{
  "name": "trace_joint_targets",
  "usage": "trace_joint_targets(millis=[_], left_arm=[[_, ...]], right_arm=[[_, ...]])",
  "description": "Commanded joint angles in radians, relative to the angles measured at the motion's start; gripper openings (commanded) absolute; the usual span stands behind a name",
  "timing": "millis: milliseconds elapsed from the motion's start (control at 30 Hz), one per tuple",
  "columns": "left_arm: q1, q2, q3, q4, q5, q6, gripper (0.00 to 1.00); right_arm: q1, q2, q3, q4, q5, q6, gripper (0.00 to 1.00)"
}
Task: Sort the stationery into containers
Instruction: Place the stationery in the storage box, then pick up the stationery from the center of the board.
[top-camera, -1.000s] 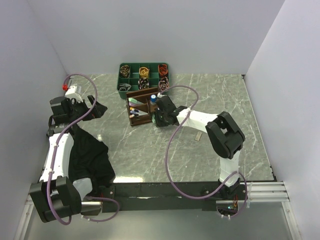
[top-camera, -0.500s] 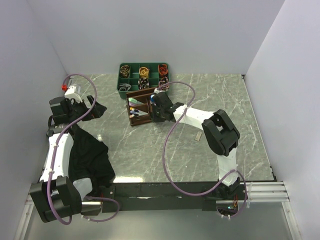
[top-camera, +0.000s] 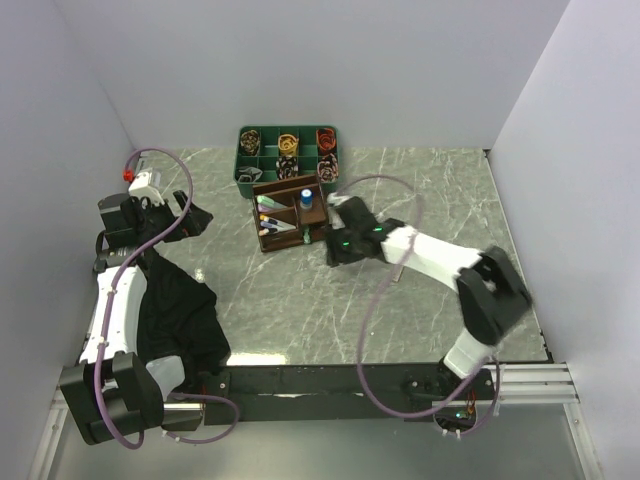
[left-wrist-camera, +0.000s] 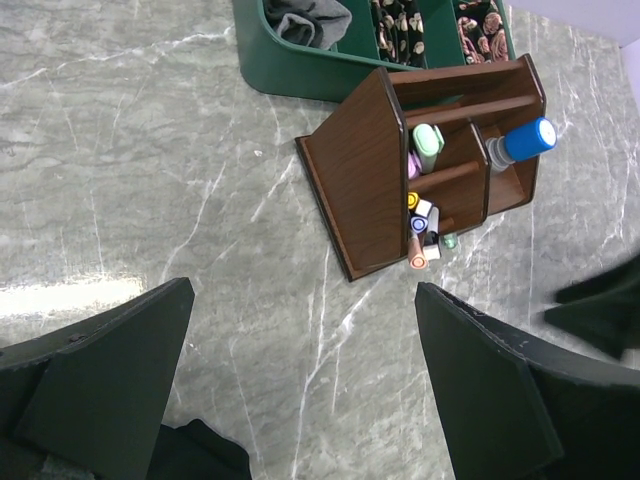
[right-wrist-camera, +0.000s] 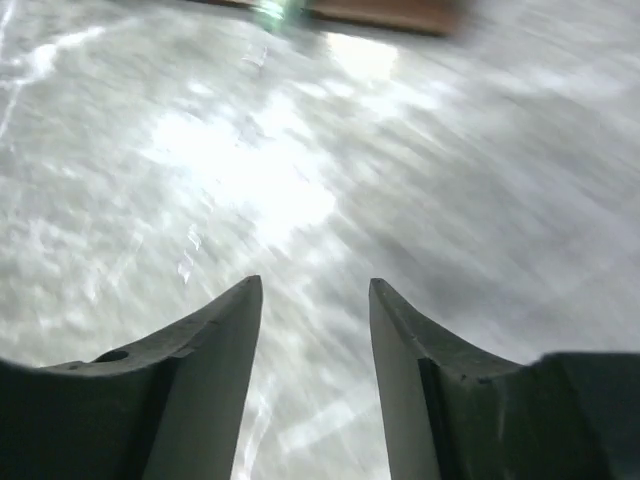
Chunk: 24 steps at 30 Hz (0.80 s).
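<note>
The dark brown containers lie in the middle of the table, open tops facing my left wrist camera. In their compartments I see a blue-capped grey cylinder, a mint-green clip and several pens. My right gripper hovers just right of and nearer than the organiser, open, with only blurred marble between its fingers. Off to the left, my left gripper is wide open and holds nothing.
Behind the organiser stands a green tray with several filled compartments. Black cloth drapes the left arm near the table's left front. White walls close in the marble table on three sides.
My right gripper has opened and drawn back from the organiser toward the near right. The blue-capped cylinder now stands free in its compartment. The left arm has not moved.
</note>
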Motion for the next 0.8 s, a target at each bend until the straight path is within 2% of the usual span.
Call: trace_joint_targets(millis=[0, 67, 100, 167, 267, 400, 767], left_arm=[[0.002, 0.001, 0.038, 0.041, -0.031, -0.023, 0.99], [0.002, 0.007, 0.042, 0.052, -0.034, -0.033, 1.00], [0.001, 0.008, 0.044, 0.054, -0.037, -0.034, 0.99], [-0.002, 0.014, 0.051, 0.049, -0.037, -0.036, 0.99], [-0.005, 0.016, 0.054, 0.041, -0.037, -0.036, 0.99], [-0.005, 0.014, 0.047, 0.041, -0.036, -0.053, 0.99], [-0.004, 0.025, 0.038, 0.041, -0.036, -0.049, 1.00]], right_arm=[[-0.205, -0.182, -0.077, -0.168, 0.125, 0.202, 0.53], [-0.273, -0.225, -0.133, -0.258, 0.203, 0.280, 0.53], [-0.272, -0.238, -0.151, -0.265, 0.233, 0.291, 0.60], [-0.284, -0.260, -0.195, -0.280, 0.264, 0.320, 0.63], [-0.284, -0.269, -0.235, -0.259, 0.255, 0.340, 0.62], [-0.291, -0.251, -0.254, -0.266, 0.261, 0.369, 0.53], [-0.336, -0.190, -0.288, -0.171, 0.240, 0.383, 0.49]])
